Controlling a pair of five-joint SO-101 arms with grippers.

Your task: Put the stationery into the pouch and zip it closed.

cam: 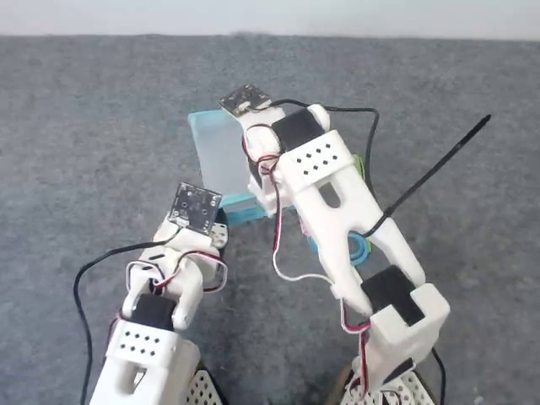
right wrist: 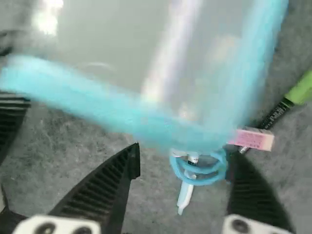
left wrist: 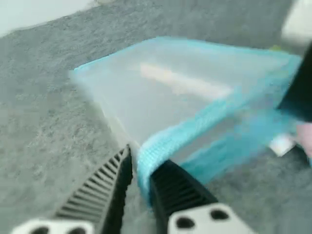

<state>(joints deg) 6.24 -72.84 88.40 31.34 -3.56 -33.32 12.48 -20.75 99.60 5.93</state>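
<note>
- Pouch [left wrist: 185, 87]: translucent with a blue trim [left wrist: 195, 122]. It stands partly raised off the grey worktop [cam: 84, 126], between the two arms.
- Left tool [left wrist: 145, 161]: narrow, pinched on a fold of the blue trim at the pouch's near corner.
- Right tool [right wrist: 184, 156]: spread wide and holding nothing. It hangs just above the pouch's edge and the loose items.
- Stationery outside the pouch: a pink eraser [right wrist: 254, 139] and a green pen [right wrist: 298, 90] lie on the worktop just beside the pouch. A blue loop [right wrist: 197, 168] with a white piece lies near them.
- Handling, pouch: probably light, limp and slick. The woven trim looks like the firmest place to take hold, and the walls will likely sag unless the mouth is held open.
- Handling, stationery: the eraser looks small, soft and grippy, best taken across its short sides. The pen looks stiff and may roll, so take it mid-barrel.
</note>
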